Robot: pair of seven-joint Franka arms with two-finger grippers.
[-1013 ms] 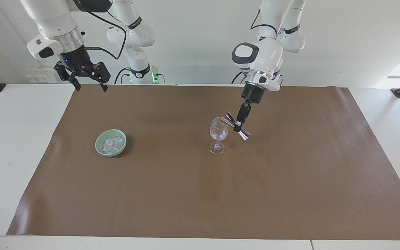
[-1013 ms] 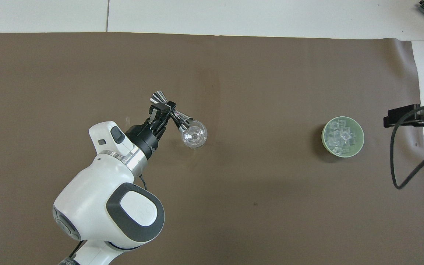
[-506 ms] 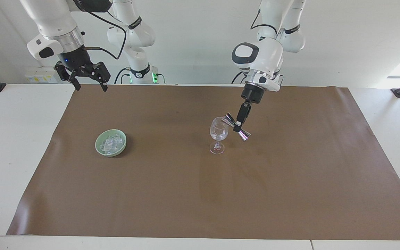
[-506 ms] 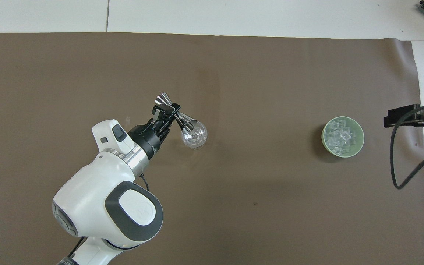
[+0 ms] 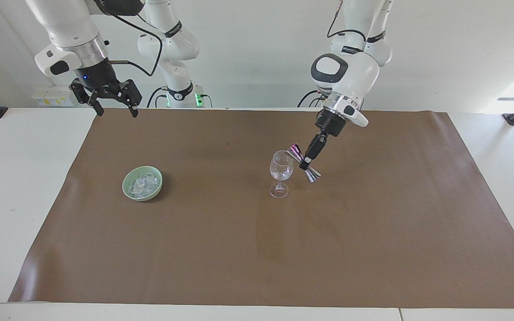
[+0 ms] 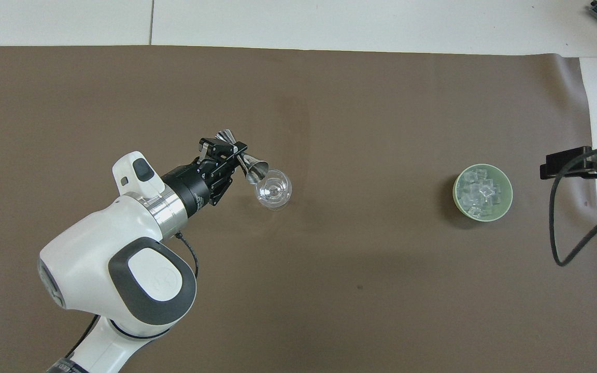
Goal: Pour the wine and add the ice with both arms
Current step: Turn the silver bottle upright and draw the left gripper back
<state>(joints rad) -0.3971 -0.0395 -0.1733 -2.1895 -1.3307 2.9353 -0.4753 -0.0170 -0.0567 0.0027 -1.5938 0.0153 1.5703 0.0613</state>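
The left gripper (image 5: 306, 162) is held in the air just beside the rim of the stemmed glass (image 5: 281, 171), toward the left arm's end of the table (image 5: 25, 187). Its fingers (image 6: 224, 154) are clamped on the narrow waist of a silver double-cone jigger (image 5: 303, 161), which is tilted so that one cone is brought to the glass's rim while the other points down and away from it. The glass stands upright on the brown mat (image 5: 257, 249).

The ice (image 5: 143, 184) is piled in the pale green bowl (image 5: 128, 192), which rests on the mat well apart from the left fingers, toward the right arm's end of the table. The right gripper (image 5: 113, 103) is raised over the right arm's end of the mat, with its fingers (image 5: 134, 110) spread wide and nothing between them; the ice lies below and well clear of them. The right arm waits there.
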